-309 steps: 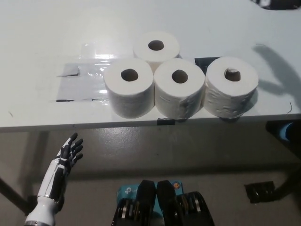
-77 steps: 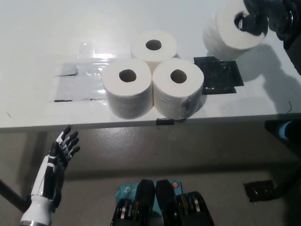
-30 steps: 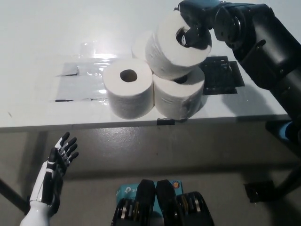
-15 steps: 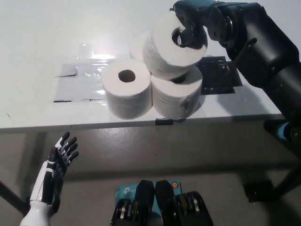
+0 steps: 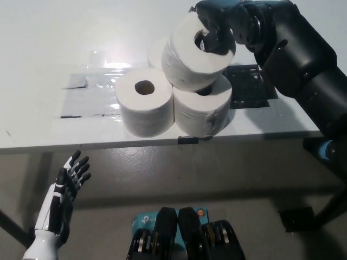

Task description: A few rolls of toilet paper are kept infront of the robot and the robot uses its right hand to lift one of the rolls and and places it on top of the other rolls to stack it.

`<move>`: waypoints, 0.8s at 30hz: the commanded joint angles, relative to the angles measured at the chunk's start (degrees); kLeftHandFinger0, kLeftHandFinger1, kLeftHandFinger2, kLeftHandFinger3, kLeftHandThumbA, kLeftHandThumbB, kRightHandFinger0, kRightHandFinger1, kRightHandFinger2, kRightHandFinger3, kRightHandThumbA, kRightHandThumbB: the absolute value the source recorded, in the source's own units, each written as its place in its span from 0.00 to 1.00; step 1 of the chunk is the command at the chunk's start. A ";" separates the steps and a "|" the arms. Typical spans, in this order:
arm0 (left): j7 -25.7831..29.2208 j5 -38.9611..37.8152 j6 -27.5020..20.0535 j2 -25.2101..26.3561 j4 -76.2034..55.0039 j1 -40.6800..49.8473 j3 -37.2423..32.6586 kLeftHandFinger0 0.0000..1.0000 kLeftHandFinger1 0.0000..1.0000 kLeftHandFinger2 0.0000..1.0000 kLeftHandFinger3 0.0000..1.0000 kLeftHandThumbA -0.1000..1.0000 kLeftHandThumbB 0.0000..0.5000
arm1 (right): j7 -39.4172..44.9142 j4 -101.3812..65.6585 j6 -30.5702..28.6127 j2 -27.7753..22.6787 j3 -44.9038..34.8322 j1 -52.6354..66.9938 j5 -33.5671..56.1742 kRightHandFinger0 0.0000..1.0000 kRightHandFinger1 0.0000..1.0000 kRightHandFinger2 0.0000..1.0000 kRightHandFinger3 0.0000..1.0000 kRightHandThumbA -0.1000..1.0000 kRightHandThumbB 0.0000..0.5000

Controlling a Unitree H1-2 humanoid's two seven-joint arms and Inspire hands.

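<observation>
While the right hand (image 5: 217, 33) clamps the lifted roll (image 5: 196, 51) through its core, the soft, light paper likely dents easily; the left hand (image 5: 68, 181) rests with fingers apart.

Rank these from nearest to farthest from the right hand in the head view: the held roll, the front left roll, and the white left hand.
1. Held roll, gripped by the right hand.
2. Front left roll, on the table.
3. Left hand, lower left, below the table edge.

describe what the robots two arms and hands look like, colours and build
The left hand has a white shell on its back and forearm with dark, slender segmented fingers. The right hand is black with a bluish sheen on top, on a thick, rounded black arm with bulky jointed housings. No markings or cables are legible.
</observation>
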 commanded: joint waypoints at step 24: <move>-1.21 0.37 -0.42 1.23 -2.21 -1.04 -0.43 1.00 1.00 1.00 1.00 1.00 0.65 | -13.42 6.65 -14.04 1.99 -4.94 -8.10 2.26 1.00 1.00 1.00 1.00 0.80 0.82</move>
